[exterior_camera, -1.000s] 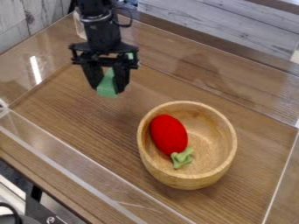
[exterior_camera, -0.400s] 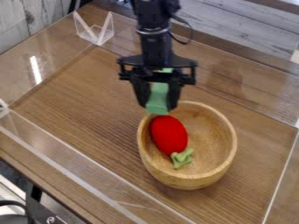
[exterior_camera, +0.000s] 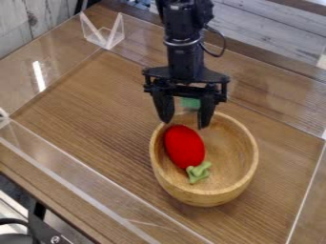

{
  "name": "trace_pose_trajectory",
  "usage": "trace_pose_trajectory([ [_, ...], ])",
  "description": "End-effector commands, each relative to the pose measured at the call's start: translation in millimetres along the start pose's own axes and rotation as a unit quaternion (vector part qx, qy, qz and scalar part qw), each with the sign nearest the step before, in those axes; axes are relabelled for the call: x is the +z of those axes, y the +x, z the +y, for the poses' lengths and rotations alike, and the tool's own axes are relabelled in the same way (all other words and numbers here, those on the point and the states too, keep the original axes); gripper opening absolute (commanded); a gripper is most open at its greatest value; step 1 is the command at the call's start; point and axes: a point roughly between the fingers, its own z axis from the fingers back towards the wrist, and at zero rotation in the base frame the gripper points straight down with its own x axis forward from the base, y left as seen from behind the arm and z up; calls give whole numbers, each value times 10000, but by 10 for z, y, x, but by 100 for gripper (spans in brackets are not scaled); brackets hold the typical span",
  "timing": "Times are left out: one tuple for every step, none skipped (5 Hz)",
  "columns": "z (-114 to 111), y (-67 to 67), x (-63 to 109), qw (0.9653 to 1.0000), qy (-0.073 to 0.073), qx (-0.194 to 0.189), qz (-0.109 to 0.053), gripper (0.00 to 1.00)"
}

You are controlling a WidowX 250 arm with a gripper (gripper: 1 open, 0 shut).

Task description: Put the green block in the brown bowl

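Observation:
The brown bowl [exterior_camera: 245,139] sits at the right front of the wooden table, with a red vegetable [exterior_camera: 184,146] and its small green stem [exterior_camera: 199,172] inside. My gripper [exterior_camera: 185,119] points straight down over the bowl's far rim, its black fingers [exterior_camera: 160,107] spread wide. The green block [exterior_camera: 190,102] shows between the fingers, high up near the palm, with gaps on both sides. I cannot tell whether it still touches a finger.
Clear acrylic walls [exterior_camera: 51,143] fence the wooden tabletop on the left and front. A small clear stand [exterior_camera: 102,30] is at the back left. Pale planks run along the back.
The gripper carried the green block from the table's left to over the bowl's far rim. Its fingers, shut on the block before, now stand spread apart.

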Motion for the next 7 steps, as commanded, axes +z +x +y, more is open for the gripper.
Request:
trace_pose_trajectory([
  [-3, 41, 69, 9996, -60, -240, -118, 100],
  [-5, 58, 108, 9996, -60, -272, -110, 100],
  [-7, 75, 141, 9995, -62, -303, -97, 100],
  [4, 35, 115, 9997, -67, -195, -110, 100],
  [16, -4, 82, 9999, -68, -93, -116, 100],
  [-12, 13, 49, 9996, -88, 193, -165, 100],
  [-38, 33, 8, 9986, -106, 477, -208, 100],
])
